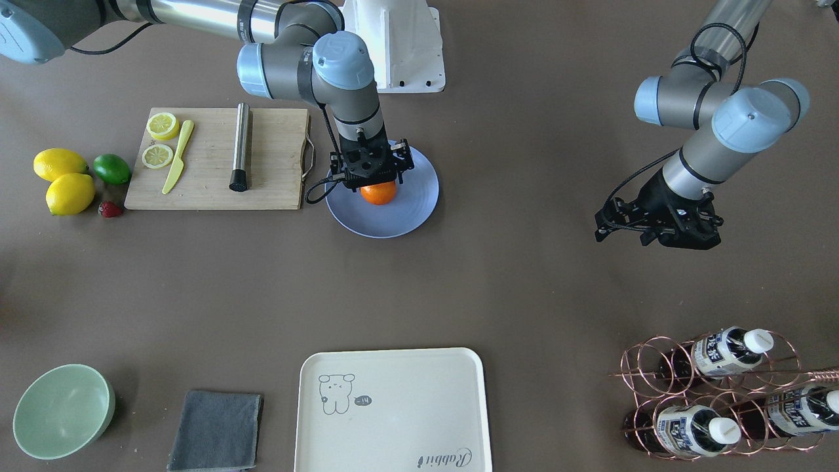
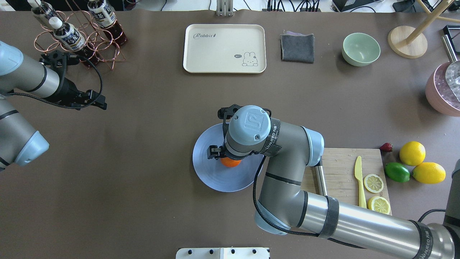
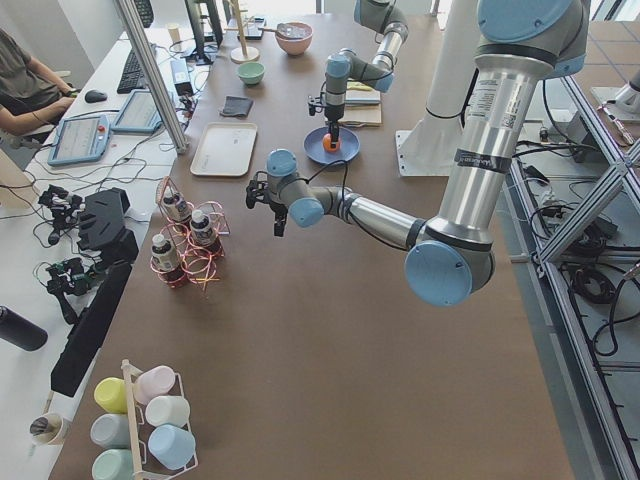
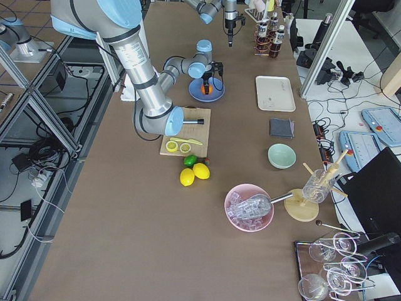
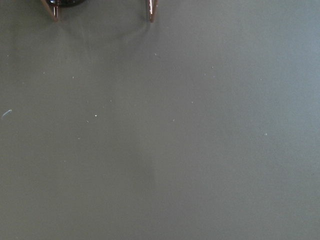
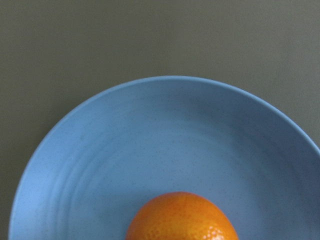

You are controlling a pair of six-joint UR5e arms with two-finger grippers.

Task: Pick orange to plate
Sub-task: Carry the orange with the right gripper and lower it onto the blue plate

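1. Front-facing view: the right gripper (image 1: 373, 174) stands directly over the orange (image 1: 379, 194), which rests on the blue plate (image 1: 409, 208). Its fingers are spread wide. The left gripper (image 1: 655, 226) hangs over the table, well apart from the plate; its fingers are open.
2. Overhead view: the orange (image 2: 231, 163) shows just beneath the right wrist, inside the plate (image 2: 208, 174).
3. Left side view: the orange (image 3: 330, 147) lies below the far arm's fingers; contact cannot be told.
4. Right side view: the orange (image 4: 208, 90) sits on the plate (image 4: 198, 96), under the fingers.
5. Left wrist view: brown table cover (image 5: 160, 130) lies beneath the fingers.
6. Right wrist view: the orange (image 6: 182, 217) is nearest the fingers, and the plate (image 6: 150, 140) extends beyond it.
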